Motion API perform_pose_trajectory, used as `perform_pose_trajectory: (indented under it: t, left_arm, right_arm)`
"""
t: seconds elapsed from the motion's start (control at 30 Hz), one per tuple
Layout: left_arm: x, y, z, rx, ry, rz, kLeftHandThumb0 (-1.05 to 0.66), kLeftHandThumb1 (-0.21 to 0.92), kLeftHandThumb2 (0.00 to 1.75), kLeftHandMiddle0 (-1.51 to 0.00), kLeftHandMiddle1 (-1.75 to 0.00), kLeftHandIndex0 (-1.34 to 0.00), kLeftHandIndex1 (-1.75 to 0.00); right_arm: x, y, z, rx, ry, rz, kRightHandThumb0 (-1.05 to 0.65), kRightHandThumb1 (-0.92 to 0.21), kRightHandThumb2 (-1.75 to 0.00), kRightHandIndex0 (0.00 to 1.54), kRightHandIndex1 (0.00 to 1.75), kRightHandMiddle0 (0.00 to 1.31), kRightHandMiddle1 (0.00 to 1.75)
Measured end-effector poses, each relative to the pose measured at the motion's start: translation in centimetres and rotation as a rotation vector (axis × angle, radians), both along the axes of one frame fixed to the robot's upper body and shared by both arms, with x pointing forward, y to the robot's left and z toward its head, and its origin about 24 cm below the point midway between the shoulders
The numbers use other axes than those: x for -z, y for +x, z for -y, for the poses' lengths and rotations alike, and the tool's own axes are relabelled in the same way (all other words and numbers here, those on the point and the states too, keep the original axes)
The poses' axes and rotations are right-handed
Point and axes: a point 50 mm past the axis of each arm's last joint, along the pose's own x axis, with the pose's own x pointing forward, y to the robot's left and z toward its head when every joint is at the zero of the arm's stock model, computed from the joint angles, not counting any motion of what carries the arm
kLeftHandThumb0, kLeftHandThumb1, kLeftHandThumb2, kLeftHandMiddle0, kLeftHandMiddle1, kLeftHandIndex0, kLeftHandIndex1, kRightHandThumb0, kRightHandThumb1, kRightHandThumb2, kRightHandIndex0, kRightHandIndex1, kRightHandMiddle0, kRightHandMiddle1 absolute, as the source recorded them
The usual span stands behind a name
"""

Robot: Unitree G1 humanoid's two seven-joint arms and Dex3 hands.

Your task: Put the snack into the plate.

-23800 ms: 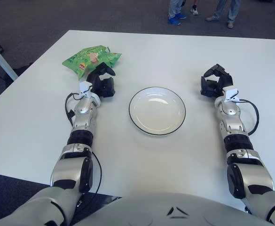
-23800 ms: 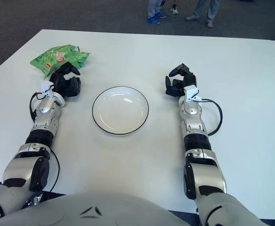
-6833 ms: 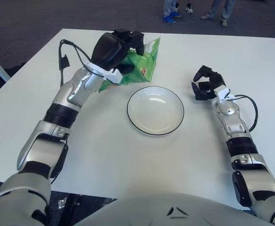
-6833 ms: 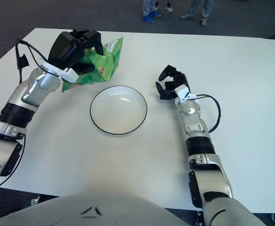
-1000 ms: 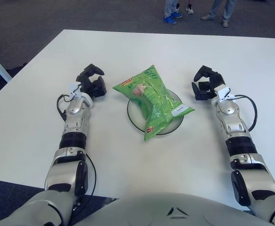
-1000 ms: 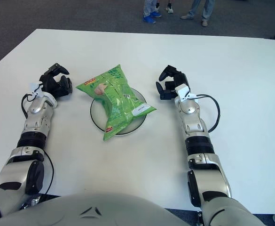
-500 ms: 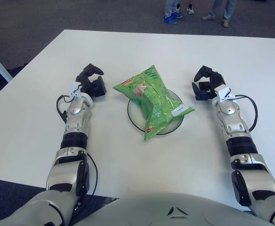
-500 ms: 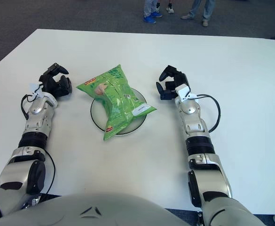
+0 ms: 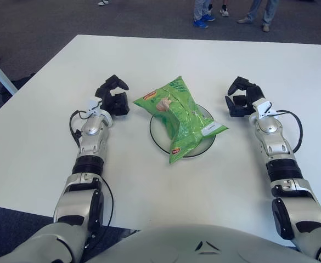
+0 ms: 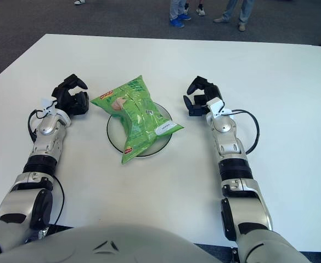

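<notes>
From my station I see the crinkled green foil snack bag [image 9: 180,117] lying flat on the round white plate with a thin dark rim [image 9: 208,146], which I take as my landmark. The bag is longer than the plate is wide: its far end, with a red label and a printed picture, sticks out past the plate's far-left rim, and its near end hangs over the near rim onto the white rectangular table [image 9: 160,186]. A small white sticker on the bag sits over the plate's right half. Parts of the plate's rim show on the left and on the right of the bag.

My black 3-finger left hand [image 9: 113,97] is to the left of the plate, near it but apart from both plate and bag. Its fingers are loosely curled with a gap between them and they hold nothing; I read it as relaxed and empty. Whether it touches the tabletop I cannot tell.

My black 3-finger right hand [image 9: 241,97] is to the right of the plate, also apart from it, at about the same depth as the left. Its fingers are likewise loosely bent around empty space, gripping nothing. A dark cable loops out from the right wrist, on the side away from the plate.

Beyond the table's far edge, well past the plate, I see the feet and lower legs of people [image 9: 226,11] standing on dark carpet.
</notes>
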Motion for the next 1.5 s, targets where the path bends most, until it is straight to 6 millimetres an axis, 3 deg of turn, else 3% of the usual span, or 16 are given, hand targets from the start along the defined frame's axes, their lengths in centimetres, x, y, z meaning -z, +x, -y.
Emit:
perform_pose_trajectory:
  t: [1.5]
  left_arm:
    - [0.1,0.1,0.3,0.001,0.003,0.017,-0.45,0.38,1.24,-1.25,-1.75,-0.56,-1.75]
  right_arm:
    - [0.7,-0.4,1.7,-0.013,0.264,-0.036,-0.44,-0.47,-1.13,1.31,1.75,0.50,1.75]
